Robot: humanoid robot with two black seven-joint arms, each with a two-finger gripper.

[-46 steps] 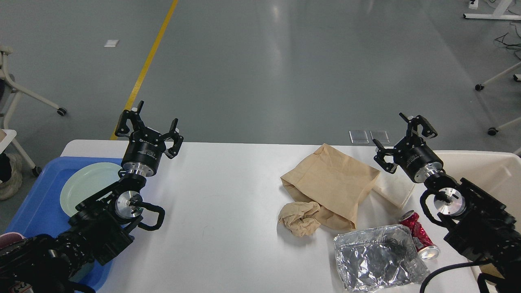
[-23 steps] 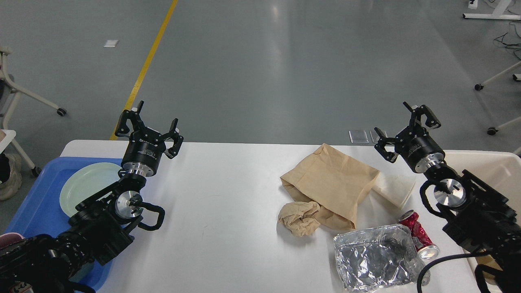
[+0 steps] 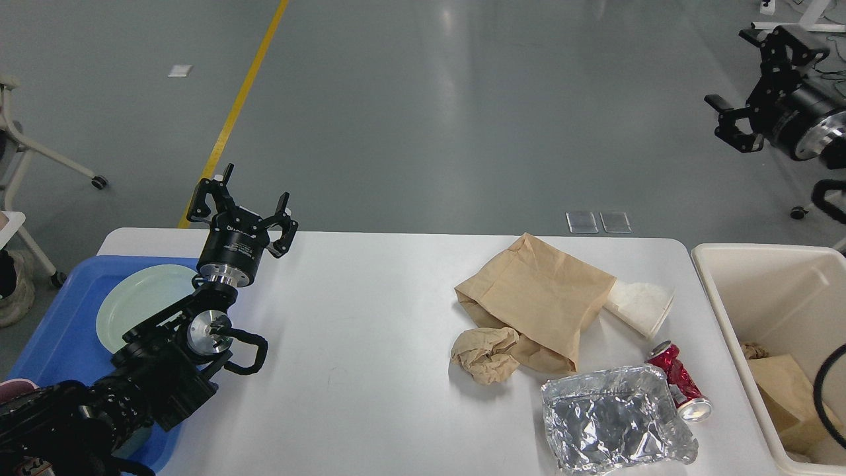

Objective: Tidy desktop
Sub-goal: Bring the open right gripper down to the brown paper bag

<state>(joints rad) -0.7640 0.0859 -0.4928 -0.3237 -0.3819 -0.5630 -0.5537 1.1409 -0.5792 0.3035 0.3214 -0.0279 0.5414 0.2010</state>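
Observation:
The white desktop (image 3: 370, 317) carries litter on its right half: a flat brown paper bag (image 3: 542, 301), a crumpled brown paper ball (image 3: 486, 354), a folded white paper napkin lying flat, a crushed red can (image 3: 681, 389) and a crumpled foil tray (image 3: 611, 420). My left gripper (image 3: 243, 201) is open and empty above the desktop's back left edge. My right gripper (image 3: 757, 82) is open and empty, raised high at the upper right, far from the litter.
A blue tray (image 3: 59, 330) with a pale green plate (image 3: 142, 304) sits at the left edge. A cream bin (image 3: 760, 291) with brown paper inside stands off the right edge. Chair legs on wheels stand on the floor at far left and far right.
My right arm has risen and swung far up and to the right, away from the desktop, uncovering the napkin and the bin. The left arm has not moved.

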